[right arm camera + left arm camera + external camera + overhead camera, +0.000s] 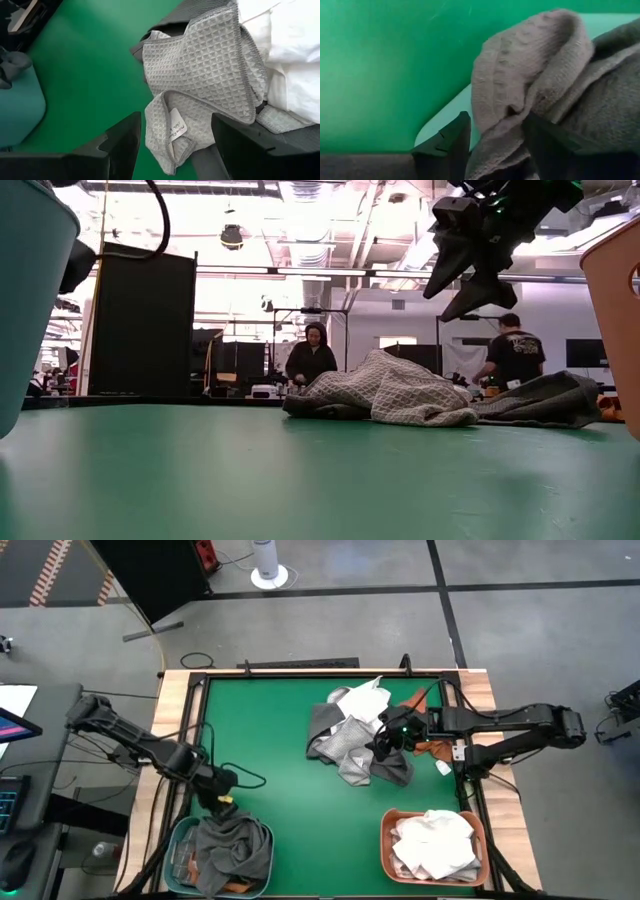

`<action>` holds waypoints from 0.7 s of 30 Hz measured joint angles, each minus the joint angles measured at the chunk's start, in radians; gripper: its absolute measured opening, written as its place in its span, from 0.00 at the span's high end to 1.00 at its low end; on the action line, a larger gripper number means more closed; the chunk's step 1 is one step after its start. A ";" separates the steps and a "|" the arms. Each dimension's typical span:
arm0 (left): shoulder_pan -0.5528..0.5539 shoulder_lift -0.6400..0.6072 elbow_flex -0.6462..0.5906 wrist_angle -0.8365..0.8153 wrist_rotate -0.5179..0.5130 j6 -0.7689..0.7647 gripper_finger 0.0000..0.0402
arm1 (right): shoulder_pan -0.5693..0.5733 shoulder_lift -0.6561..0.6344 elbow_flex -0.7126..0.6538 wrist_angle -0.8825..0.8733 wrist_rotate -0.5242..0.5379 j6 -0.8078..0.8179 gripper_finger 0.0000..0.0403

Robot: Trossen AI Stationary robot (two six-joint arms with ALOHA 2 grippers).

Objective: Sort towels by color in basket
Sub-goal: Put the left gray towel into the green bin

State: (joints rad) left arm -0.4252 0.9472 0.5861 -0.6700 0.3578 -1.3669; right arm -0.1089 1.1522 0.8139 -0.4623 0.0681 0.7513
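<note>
Right gripper point(385, 743): hangs above the towel pile point(355, 735), fingers spread wide and empty, a light grey waffle towel point(210, 65) directly under them.
Left gripper point(222, 802): at the rim of the teal basket point(180, 840), toward the pile from it; fingers apart with a dark grey towel point(540, 100) lying between them, not clearly pinched.
Towels, placed: dark grey ones heaped in the teal basket; white towels point(435, 843) fill the orange basket point(388, 840).
Towels, unsorted: the pile holds light grey, dark grey and white cloths, with a rust orange one point(432, 747) on the pile's far side from the teal basket.
Risk, pile: the cloths overlap, so a pinch on the waffle towel probably drags a neighbour along and mixes colours.
Risk, teal basket: the dark grey towel drapes over the rim and could slide out or snag on the fingers as the arm lifts.
Surface: green table top point(270, 730), wooden border beyond the pile.
Room: open workshop behind the pile; two people point(312, 352) stand far off, beside black panels.
</note>
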 joint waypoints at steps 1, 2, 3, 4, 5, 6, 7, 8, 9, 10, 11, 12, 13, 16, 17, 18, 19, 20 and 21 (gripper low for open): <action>0.000 0.004 -0.004 0.005 0.005 -0.001 0.57 | 0.000 0.000 0.000 0.000 0.000 0.000 0.33; 0.000 0.009 -0.004 0.007 0.005 0.006 0.57 | 0.000 0.000 0.000 0.000 0.000 0.000 0.33; 0.000 0.011 -0.004 0.012 0.005 0.017 0.58 | 0.000 0.000 0.000 0.000 0.000 0.000 0.33; 0.000 0.010 -0.004 0.018 0.005 0.035 0.60 | -0.001 0.000 0.000 0.000 0.000 0.000 0.33; 0.000 0.010 -0.004 0.028 0.005 0.055 0.63 | -0.003 0.000 0.000 0.000 0.000 0.000 0.33; 0.000 0.010 -0.004 0.040 0.005 0.073 0.68 | -0.005 0.000 0.000 0.000 0.001 0.000 0.33; 0.000 0.010 0.000 0.042 0.004 0.088 0.73 | -0.005 0.000 0.000 -0.001 0.002 0.000 0.33; 0.000 0.010 0.004 0.038 0.003 0.103 0.80 | -0.005 0.000 0.000 -0.001 0.002 -0.001 0.33; 0.000 0.010 0.009 0.038 0.003 0.118 0.87 | -0.005 0.000 0.000 -0.001 0.003 -0.001 0.33; 0.000 0.010 0.014 0.038 0.003 0.128 0.93 | -0.005 0.000 0.000 -0.001 0.004 -0.005 0.33; 0.000 0.008 0.019 0.038 0.000 0.135 0.96 | -0.005 0.000 0.000 -0.001 0.005 -0.012 0.33; 0.000 0.005 0.024 0.038 0.000 0.144 0.97 | -0.005 0.000 0.000 -0.001 0.006 -0.017 0.33; 0.000 0.001 0.028 0.038 0.002 0.154 0.97 | -0.005 0.000 0.000 -0.002 0.006 -0.019 0.33; 0.000 -0.026 0.056 0.043 0.015 0.213 0.98 | -0.005 0.000 0.000 -0.003 0.006 -0.019 0.33; 0.000 -0.036 0.069 0.046 0.030 0.238 0.98 | -0.005 0.000 0.000 -0.003 0.007 -0.019 0.33; 0.000 -0.047 0.083 0.048 0.041 0.262 0.98 | -0.005 0.000 0.000 -0.003 0.007 -0.019 0.33; -0.001 -0.057 0.096 0.048 0.049 0.283 0.98 | -0.005 0.000 0.000 -0.004 0.008 -0.019 0.33; -0.003 -0.066 0.110 0.046 0.056 0.306 0.98 | -0.005 0.000 0.000 -0.004 0.009 -0.019 0.33; -0.008 -0.071 0.125 0.046 0.057 0.329 0.98 | -0.005 0.000 0.000 -0.004 0.010 -0.019 0.33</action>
State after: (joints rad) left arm -0.4330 0.8760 0.7109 -0.6239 0.4144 -1.0384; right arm -0.1135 1.1522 0.8139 -0.4667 0.0780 0.7319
